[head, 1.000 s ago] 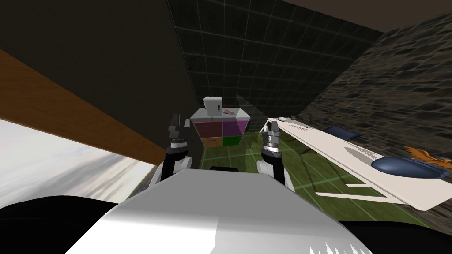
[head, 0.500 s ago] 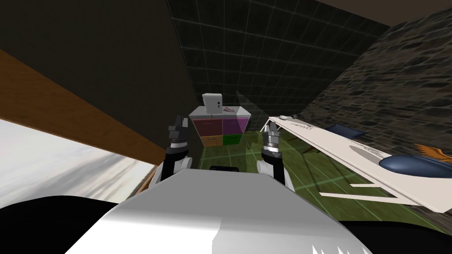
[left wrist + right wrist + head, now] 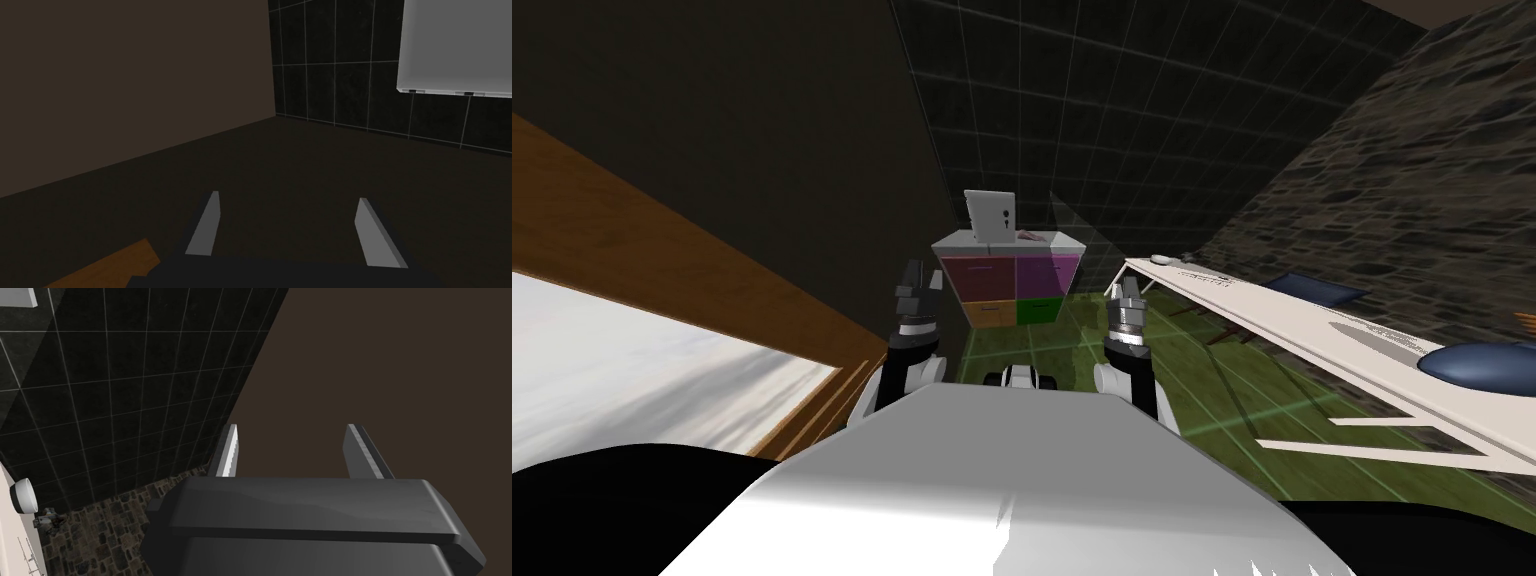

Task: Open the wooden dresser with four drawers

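A small dresser (image 3: 1008, 285) with a grey top and four drawer fronts, one dark red and one purple above, one orange and one green below, stands against the dark tiled back wall, well ahead of me. A white box (image 3: 990, 216) with a keyhole sits on its top. My left gripper (image 3: 917, 281) is raised in front of my chest, left of the dresser and far short of it; its fingers (image 3: 205, 230) stand open on nothing. My right gripper (image 3: 1123, 293) is held up at the right, also open and empty, fingers (image 3: 227, 453) apart.
A long white table (image 3: 1312, 330) runs along the stone wall at the right, with a dark blue cushion-like object (image 3: 1477, 365) on it. A wood-framed opening with cloudy sky beyond lies along my left. Green floor (image 3: 1132, 350) stretches between me and the dresser.
My view has crept forward: the dresser sits slightly nearer, and the white table has slid right. Both arms keep their pose.
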Controlling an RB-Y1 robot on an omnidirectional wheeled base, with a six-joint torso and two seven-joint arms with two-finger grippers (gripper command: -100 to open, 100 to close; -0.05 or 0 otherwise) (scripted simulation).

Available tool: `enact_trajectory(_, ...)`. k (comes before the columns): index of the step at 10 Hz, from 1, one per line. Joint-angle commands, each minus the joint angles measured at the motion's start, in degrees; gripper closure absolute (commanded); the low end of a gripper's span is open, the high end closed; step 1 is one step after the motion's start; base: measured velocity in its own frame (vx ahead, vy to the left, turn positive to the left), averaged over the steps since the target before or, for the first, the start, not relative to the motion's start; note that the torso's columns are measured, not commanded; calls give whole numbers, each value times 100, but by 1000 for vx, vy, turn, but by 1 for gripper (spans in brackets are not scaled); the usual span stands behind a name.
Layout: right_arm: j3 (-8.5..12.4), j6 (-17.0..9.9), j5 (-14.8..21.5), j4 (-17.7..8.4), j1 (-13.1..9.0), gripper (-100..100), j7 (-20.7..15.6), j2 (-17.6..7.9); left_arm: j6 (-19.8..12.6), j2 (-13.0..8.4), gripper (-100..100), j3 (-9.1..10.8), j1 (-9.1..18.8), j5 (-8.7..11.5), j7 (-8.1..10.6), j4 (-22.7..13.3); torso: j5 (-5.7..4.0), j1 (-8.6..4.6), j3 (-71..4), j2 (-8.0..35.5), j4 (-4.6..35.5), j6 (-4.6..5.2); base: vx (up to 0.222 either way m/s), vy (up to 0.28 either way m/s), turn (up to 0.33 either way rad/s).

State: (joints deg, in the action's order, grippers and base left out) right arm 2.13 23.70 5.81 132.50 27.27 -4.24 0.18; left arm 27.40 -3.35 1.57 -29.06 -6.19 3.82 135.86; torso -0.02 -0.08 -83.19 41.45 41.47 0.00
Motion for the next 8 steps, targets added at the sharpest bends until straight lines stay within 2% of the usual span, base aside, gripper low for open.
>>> enact_trajectory(1, 0, 0, 0, 0, 1, 0, 0, 0, -65, -308, -100, 6, 105, -2, -34, -271, -3, -8, -118, 45, 53, 0, 103, -109, -1)
enact_trajectory(7, -1, 0, 0, 0, 1, 0, 0, 1, -194, -470, -100, 53, 323, 16, -92, -924, 1, 5, -136, 86, 83, 0, 112, -113, 0)
enact_trajectory(8, -1, 0, 0, 0, 1, 0, 0, 1, -240, -489, -100, 69, 399, 22, -113, -1153, 1, 7, -140, 81, 81, 0, 151, -135, -3)
